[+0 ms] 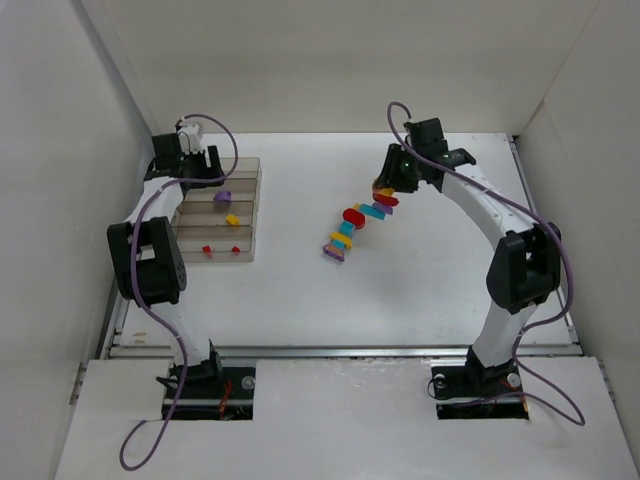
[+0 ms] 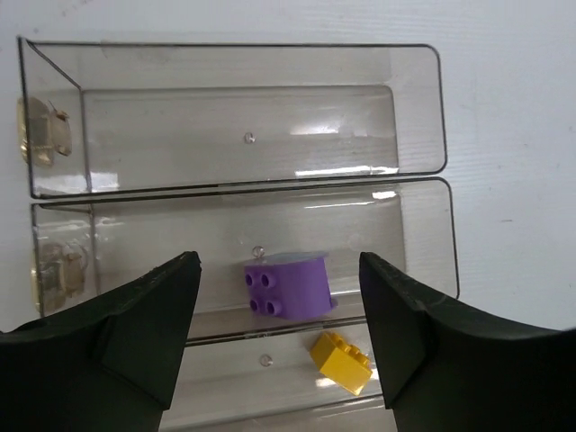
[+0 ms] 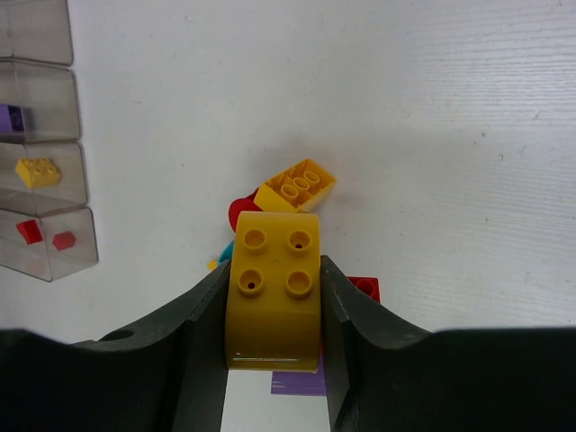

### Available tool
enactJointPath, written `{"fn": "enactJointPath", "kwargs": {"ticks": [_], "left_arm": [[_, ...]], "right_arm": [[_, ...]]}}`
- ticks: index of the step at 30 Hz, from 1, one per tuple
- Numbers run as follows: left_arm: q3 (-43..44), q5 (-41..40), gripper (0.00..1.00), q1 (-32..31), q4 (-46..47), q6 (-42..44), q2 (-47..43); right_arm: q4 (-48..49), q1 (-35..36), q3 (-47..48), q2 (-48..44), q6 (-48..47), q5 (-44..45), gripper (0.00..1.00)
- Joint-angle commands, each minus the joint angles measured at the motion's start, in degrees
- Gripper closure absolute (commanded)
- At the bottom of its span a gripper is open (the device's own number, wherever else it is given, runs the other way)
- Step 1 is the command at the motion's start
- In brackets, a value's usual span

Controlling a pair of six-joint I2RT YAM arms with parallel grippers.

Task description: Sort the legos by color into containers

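Note:
The clear tinted organizer (image 1: 250, 190) lies at the left; its compartments hold a purple brick (image 1: 222, 197), a yellow brick (image 1: 232, 219) and two red bricks (image 1: 207, 250). My left gripper (image 1: 196, 165) hovers open and empty over the organizer's far end; in the left wrist view its jaws (image 2: 279, 263) stand wide apart above the purple brick (image 2: 288, 286) and the yellow brick (image 2: 342, 362). My right gripper (image 3: 273, 268) is shut on a yellow four-stud brick (image 3: 274, 297), held above the loose pile of legos (image 1: 358, 222) in the middle.
Under the right gripper lie a yellow flat brick (image 3: 297, 186), a red brick (image 3: 366, 288), a purple brick (image 3: 300, 383) and teal pieces. The organizer's end (image 3: 45, 193) shows at the right wrist view's left edge. White walls enclose the table on three sides.

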Motion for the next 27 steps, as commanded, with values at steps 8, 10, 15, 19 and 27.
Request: {"fn": "enactJointPath", "kwargs": {"ticks": [8,10,15,19,27], "left_arm": [[-2.67,7.00,0.48,-6.21,-3.76,20.40,-15.96],[-2.68,9.99,0.48,-8.50,-6.21,26.91,-17.91],[-3.99,16.33,0.32,-17.37,-11.77,42.94,-22.13],[-5.14,15.55,0.23,-27.37,-10.54,42.94,-23.54],[-3.74,19.83,0.13,-35.67,-10.70,34.53,-24.07]], "right_arm": [[6.90,-0.44,-3.27,-11.42,0.22,-5.60,1.00],[7.43,-0.44,-3.27,-12.47,0.74,-7.11,1.00],[10.50,-0.44,-3.27,-15.38,5.31,-8.79,1.00],[15.07,-0.44,-7.30,-18.10,11.45,-9.31,1.00],[17.19,0.08,-8.81,-20.48,15.95,-9.59,1.00]]}}
